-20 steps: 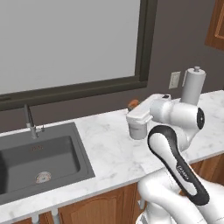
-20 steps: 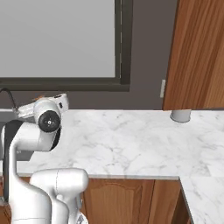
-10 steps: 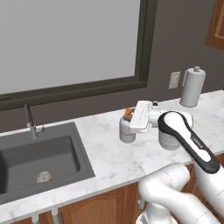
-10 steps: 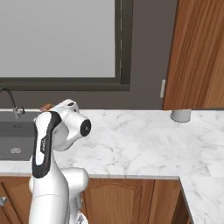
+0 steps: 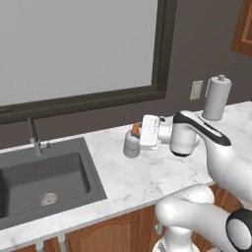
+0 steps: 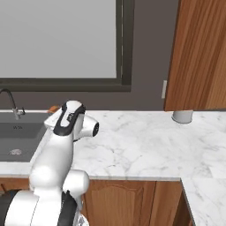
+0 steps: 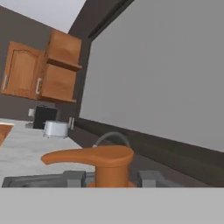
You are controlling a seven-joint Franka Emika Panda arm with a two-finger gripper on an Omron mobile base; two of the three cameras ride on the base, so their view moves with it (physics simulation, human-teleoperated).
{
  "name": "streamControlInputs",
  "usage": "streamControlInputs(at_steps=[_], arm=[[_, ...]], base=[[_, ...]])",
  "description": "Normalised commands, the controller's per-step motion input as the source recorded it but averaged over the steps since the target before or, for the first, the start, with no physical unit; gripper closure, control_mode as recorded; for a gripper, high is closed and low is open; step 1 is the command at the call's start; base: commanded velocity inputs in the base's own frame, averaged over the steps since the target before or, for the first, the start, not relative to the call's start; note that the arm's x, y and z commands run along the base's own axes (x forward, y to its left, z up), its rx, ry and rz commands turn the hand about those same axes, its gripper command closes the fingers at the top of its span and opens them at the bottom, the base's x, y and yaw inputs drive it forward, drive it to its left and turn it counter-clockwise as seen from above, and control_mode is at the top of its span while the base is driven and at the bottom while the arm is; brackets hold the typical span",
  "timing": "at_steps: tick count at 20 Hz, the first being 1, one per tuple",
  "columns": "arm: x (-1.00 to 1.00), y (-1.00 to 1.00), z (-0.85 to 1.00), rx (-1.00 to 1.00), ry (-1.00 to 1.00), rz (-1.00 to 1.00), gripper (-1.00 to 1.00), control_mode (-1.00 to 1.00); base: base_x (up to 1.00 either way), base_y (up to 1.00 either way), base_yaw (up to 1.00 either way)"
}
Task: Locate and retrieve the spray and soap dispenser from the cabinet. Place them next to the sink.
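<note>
Soap dispenser (image 5: pixel 131 143): upright, long axis vertical, orange pump spout pointing toward the sink (image 5: pixel 47 183), held in the hand (image 5: pixel 138 138) above the tabletop (image 5: pixel 147 172).

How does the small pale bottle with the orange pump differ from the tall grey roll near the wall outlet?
The small pale rounded soap dispenser has an orange pump top; the tall grey paper-towel roll has a small grey knob. The dispenser is short and squat, the roll tall and cylindrical. The dispenser sits in the pincer, close to the dark sink; the roll stands free by the wall. Both are upright.
</note>
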Motion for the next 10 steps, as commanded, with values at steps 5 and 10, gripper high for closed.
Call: streamControlInputs(at_steps=[5, 10], arm=[[0.35, 0.18, -0.03, -0.01, 0.17, 0.07, 1.00, -1.00], [0.27, 0.16, -0.08, 0.00, 0.05, 0.06, 1.00, -1.00]], base=[[0.00, 0.00, 0.00], [0.00, 0.00, 0.00]])
